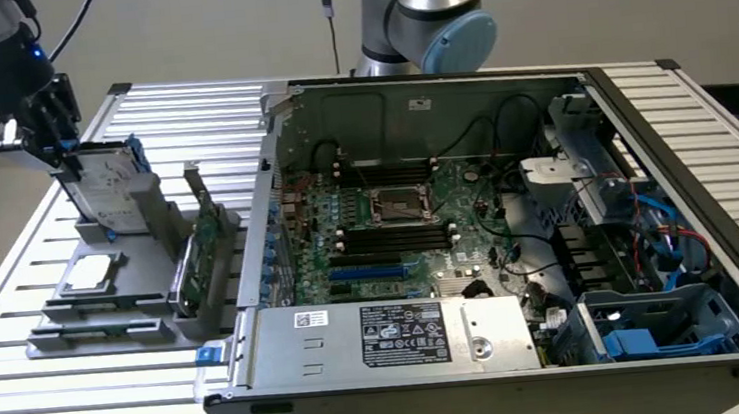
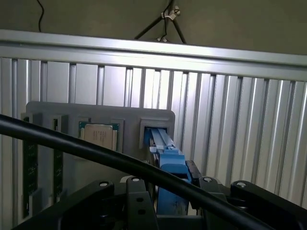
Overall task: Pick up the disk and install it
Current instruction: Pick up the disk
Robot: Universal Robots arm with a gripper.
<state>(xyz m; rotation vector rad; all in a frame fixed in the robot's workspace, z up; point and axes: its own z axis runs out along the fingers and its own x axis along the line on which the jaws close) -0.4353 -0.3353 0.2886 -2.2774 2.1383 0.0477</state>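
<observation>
Disk (image 1: 110, 185): stood on edge in a slot of the grey holder (image 1: 136, 288), long axis roughly upright. Position: directly beneath the jaws, its top edge reaching into the gap between them. Gripper (image 1: 68, 158): jaws apart, one on each side of the disk, no clamping evident. Holder also carried a square chip (image 1: 91, 273) and a green card (image 1: 206, 251), both farther from the jaws. Computer case (image 1: 374, 101): open, well apart, on the same surface (image 1: 38, 397).

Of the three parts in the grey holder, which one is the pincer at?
The disk, blue-railed and standing upright in the holder, with the pincer at its top; the square chip lies flat, and the green card stands apart.
</observation>
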